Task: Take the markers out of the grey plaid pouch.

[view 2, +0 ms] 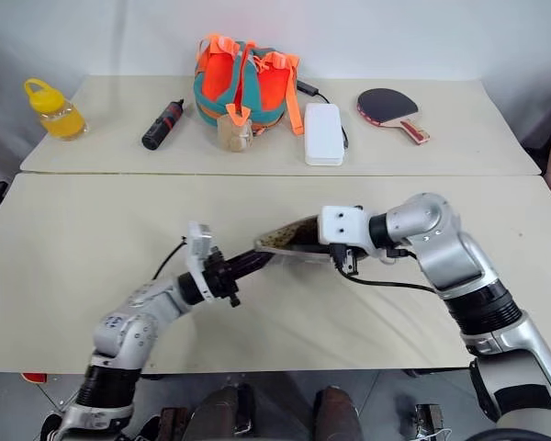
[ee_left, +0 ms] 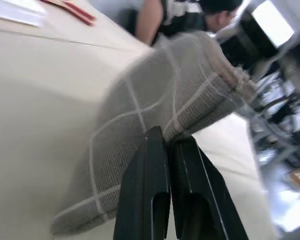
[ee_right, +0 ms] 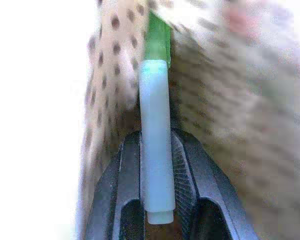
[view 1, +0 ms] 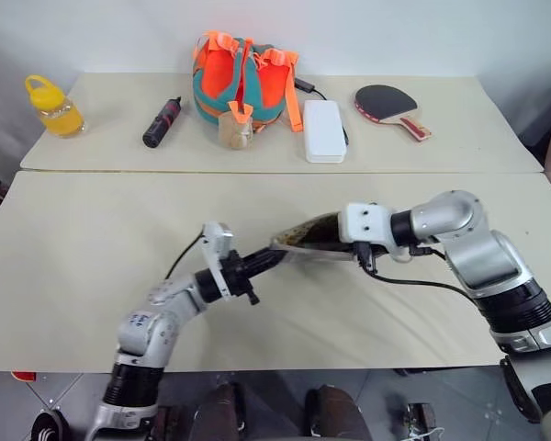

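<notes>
Nearest the camera, the left gripper (ee_left: 165, 145) has its two black fingers pressed together on a fold of the grey plaid pouch (ee_left: 155, 120), pinching the fabric at one end and holding the pouch up off the near table (view 1: 92, 266). At the pouch's other end the right gripper (ee_right: 157, 150) reaches into the open mouth, and its jaws are clamped on the pale barrel of the green marker (ee_right: 156, 125), whose bright green part still sits inside the speckled lining. The dark marker with red ends cannot be made out; it may lie deeper in the pouch. Judging by the look of it, the pouch is soft and floppy, so it will sag and fold unless held by a seam or the edge near the zipper, as the left gripper does now. The marker looks light, stiff and smooth, likely a little slippery, so a firm hold across the middle of its barrel and a straight pull along its length should free it without snagging on the lining. Well behind the pouch, on the far table, stand an orange-and-teal bag (view 1: 241, 83) and a black-and-red cylinder (view 1: 162, 122).
</notes>
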You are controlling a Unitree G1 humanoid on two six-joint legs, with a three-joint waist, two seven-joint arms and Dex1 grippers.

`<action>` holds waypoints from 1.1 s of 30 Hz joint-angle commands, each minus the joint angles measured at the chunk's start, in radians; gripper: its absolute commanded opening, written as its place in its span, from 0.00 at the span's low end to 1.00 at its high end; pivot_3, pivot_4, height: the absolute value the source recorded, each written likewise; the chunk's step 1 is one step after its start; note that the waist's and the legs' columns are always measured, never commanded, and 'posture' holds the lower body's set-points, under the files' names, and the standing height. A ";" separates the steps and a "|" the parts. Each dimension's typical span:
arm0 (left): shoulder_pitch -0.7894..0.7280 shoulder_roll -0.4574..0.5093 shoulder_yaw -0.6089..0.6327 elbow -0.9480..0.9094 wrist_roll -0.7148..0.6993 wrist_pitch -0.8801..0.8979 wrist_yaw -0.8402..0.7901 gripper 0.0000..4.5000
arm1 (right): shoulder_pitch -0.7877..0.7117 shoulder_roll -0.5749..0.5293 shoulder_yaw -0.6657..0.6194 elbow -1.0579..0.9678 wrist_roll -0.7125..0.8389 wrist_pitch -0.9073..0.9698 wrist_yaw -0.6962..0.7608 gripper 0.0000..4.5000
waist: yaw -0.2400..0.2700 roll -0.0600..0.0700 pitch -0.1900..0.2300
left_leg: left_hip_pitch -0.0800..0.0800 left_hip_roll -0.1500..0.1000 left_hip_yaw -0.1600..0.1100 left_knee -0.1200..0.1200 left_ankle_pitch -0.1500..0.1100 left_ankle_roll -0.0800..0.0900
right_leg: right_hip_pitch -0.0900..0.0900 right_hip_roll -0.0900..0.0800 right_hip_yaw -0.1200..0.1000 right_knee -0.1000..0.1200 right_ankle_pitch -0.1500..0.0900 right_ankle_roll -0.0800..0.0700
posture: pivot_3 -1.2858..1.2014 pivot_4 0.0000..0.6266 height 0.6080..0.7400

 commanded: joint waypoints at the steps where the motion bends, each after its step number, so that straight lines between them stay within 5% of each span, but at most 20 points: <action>1: 0.000 0.065 0.049 -0.040 0.016 -0.038 -0.032 0.00 | -0.037 -0.029 -0.082 -0.052 0.054 0.012 -0.006 0.09 | 0.000 0.000 0.000 | 0.000 0.000 0.000 0.000 0.000 0.000 | 0.000 0.000 0.000 0.000 0.000 0.000 | 0.52 0.24 1.00; 14: 0.008 0.124 0.117 -0.004 0.038 -0.106 -0.033 0.00 | -0.128 -0.014 -0.230 0.005 0.222 0.053 -0.041 0.09 | 0.000 0.000 0.000 | 0.000 0.000 0.001 -0.001 0.000 0.000 | -0.001 0.000 0.000 0.000 0.000 0.000 | 0.52 0.24 1.00; 20: 0.013 0.116 0.110 -0.004 0.037 -0.116 -0.042 0.00 | -0.182 0.008 -0.241 0.241 0.105 -0.180 -0.198 0.09 | 0.000 0.000 0.000 | 0.000 0.000 0.001 -0.001 0.000 0.000 | -0.001 0.000 0.001 0.000 0.000 0.000 | 0.52 0.24 1.00; 25: 0.023 0.089 0.095 -0.034 0.025 -0.105 -0.037 0.00 | -0.109 -0.070 -0.108 0.436 -0.152 -0.433 -0.304 0.09 | 0.002 0.000 0.000 | 0.000 -0.001 0.002 -0.002 -0.001 0.000 | -0.002 0.000 0.001 0.000 0.000 0.000 | 0.52 0.24 1.00; 33: 0.035 0.075 0.074 -0.049 0.028 -0.102 -0.036 0.00 | -0.012 -0.028 -0.093 0.594 -0.211 -0.548 -0.411 0.09 | -0.008 0.001 0.001 | 0.000 0.000 0.004 -0.001 0.000 -0.001 | -0.002 0.000 0.003 0.001 0.000 0.000 | 0.52 0.24 1.00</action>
